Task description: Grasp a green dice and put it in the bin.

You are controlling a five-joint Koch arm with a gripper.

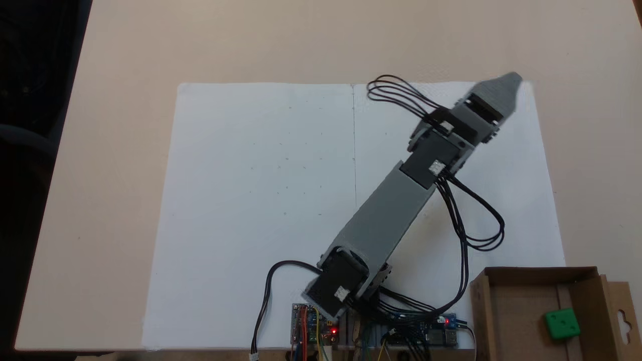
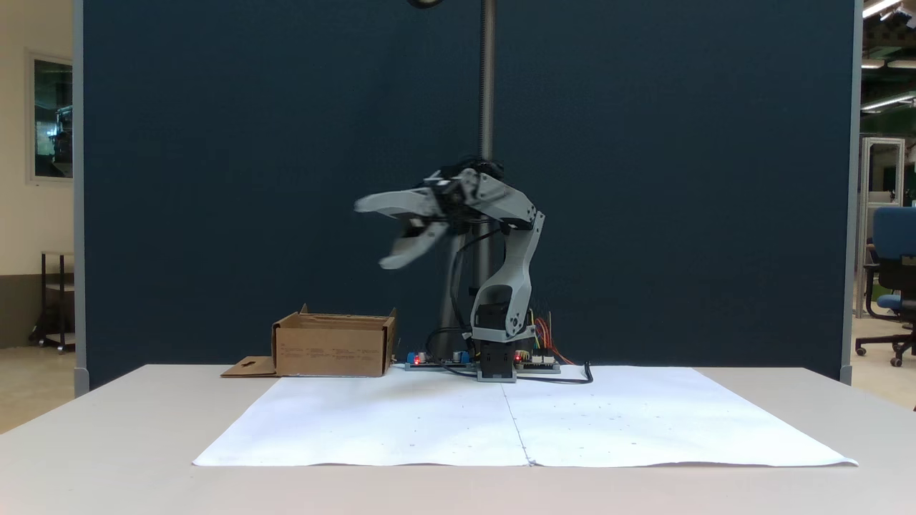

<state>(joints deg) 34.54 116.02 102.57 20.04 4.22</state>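
Already the rounded green dice (image 1: 562, 323) lay inside the corrugated cardboard bin (image 1: 521, 311); the gripper (image 2: 376, 236) hung above the tabletop (image 2: 107, 443), jaws spread, empty. No writing was legible.

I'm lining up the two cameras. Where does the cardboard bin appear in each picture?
Fixed view from above: the bin sits in the bottom right corner, with the green dice inside.
Fixed view from the front: the bin stands left of the arm's base.
Shared landmark: the white paper sheet.
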